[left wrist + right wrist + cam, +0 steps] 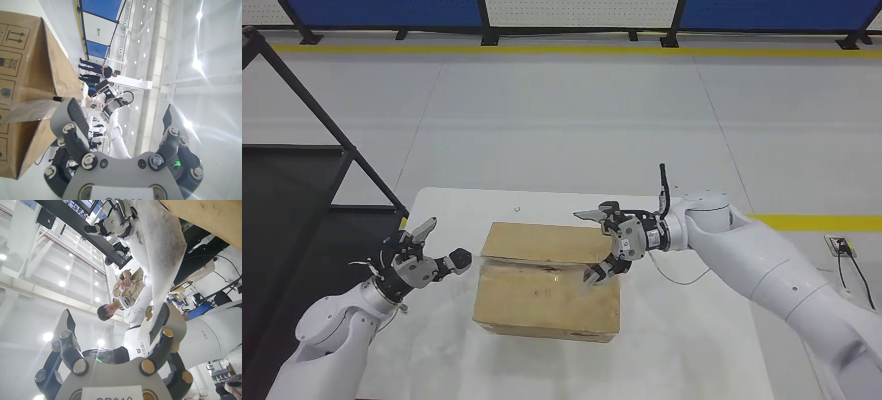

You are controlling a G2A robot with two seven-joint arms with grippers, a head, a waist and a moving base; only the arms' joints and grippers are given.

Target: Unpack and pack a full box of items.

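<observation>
A brown cardboard box (542,290) lies on the white table (692,350), its top flaps down along a middle seam. My left gripper (445,245) is open just off the box's left end, level with the seam, holding nothing. In the left wrist view the box (28,75) has a loose strip of clear tape (28,109) hanging beside one finger of that gripper (121,108). My right gripper (590,246) is open over the box's right end. In the right wrist view a peeled tape strip (162,256) runs from the box (208,219) down against one pad of that gripper (116,311).
A black metal frame (302,200) stands just left of the table. A cable (842,250) lies on the floor at the right. Bare tabletop lies in front of the box and to its right.
</observation>
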